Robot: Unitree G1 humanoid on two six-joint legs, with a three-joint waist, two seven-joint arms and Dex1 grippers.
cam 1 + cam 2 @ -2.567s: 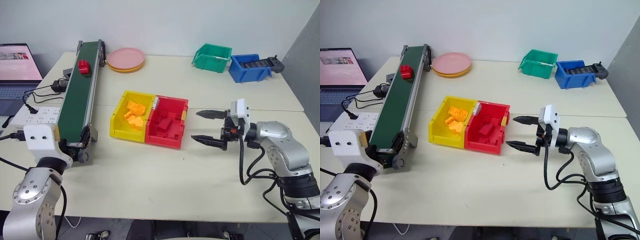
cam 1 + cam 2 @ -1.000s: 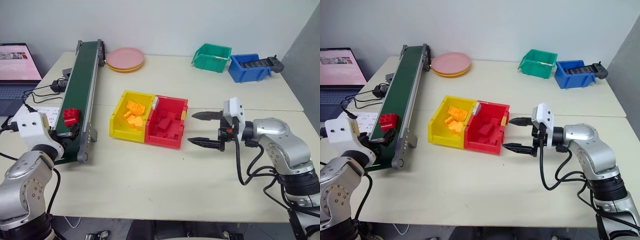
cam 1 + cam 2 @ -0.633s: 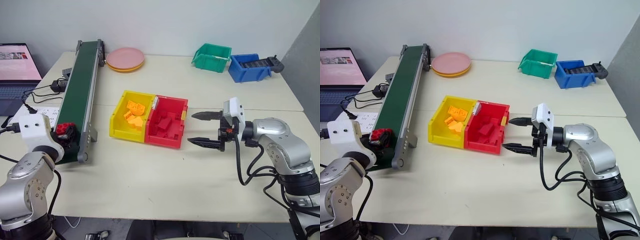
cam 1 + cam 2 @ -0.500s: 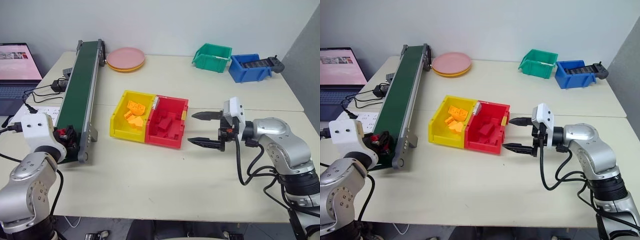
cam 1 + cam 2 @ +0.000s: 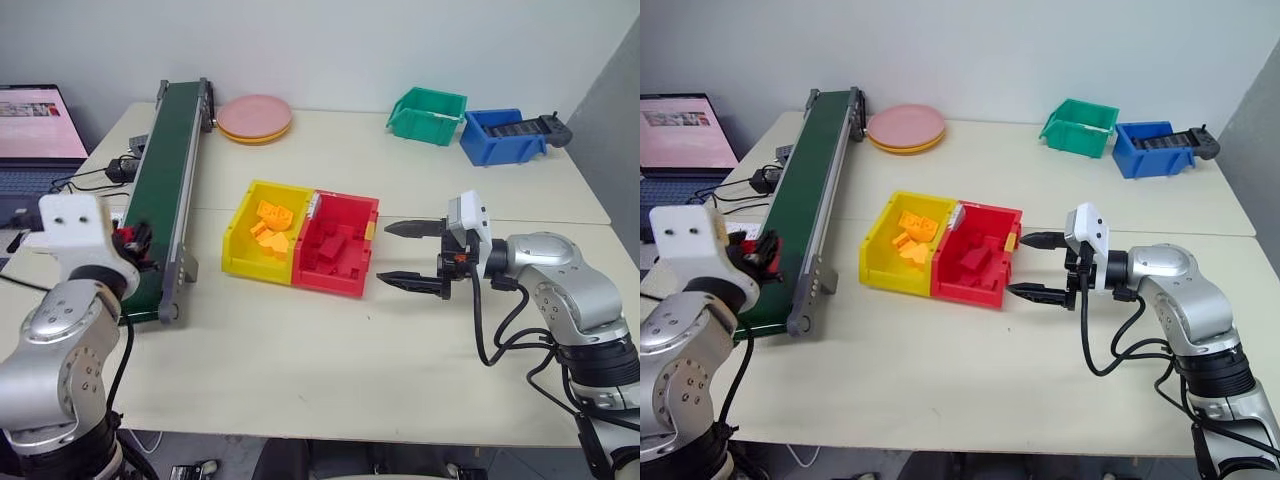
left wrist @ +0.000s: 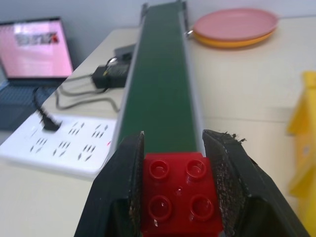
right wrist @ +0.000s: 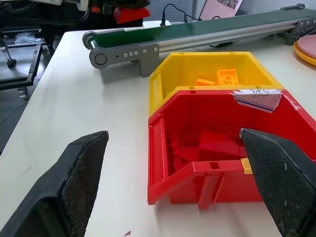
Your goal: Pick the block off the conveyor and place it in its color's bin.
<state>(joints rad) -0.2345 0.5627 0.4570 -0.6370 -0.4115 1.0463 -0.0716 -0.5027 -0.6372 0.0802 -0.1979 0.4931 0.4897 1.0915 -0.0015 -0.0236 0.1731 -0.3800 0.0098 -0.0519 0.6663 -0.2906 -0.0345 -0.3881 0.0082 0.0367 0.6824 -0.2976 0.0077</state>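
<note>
Two claws are in play, and the left claw (image 6: 175, 195) is the one that matters: its two black fingers are pinched on the block (image 6: 180, 191), studs upward, with a pad against each side wall. In the head views the block (image 5: 128, 238) sits held just above the near end of the conveyor (image 5: 165, 180), at the robot's left. The bin (image 5: 337, 246) lies across the worktop (image 5: 300, 350) to the right of that claw and a little farther out, with the yellow bin (image 5: 262, 230) joined to it on the near side of that path (so the carry has to pass over the yellow one, which holds orange-yellow pieces, before the red opening comes under the block). The bin's long axis runs away from the robot, as does the belt. The right claw (image 5: 1042, 264) hovers with its fingers spread wide, just beside the red bin's right wall and pointing at it; it is the nearer one to the bin but holds nothing. My reading is that the next move is a rightward carry by the left arm.
</note>
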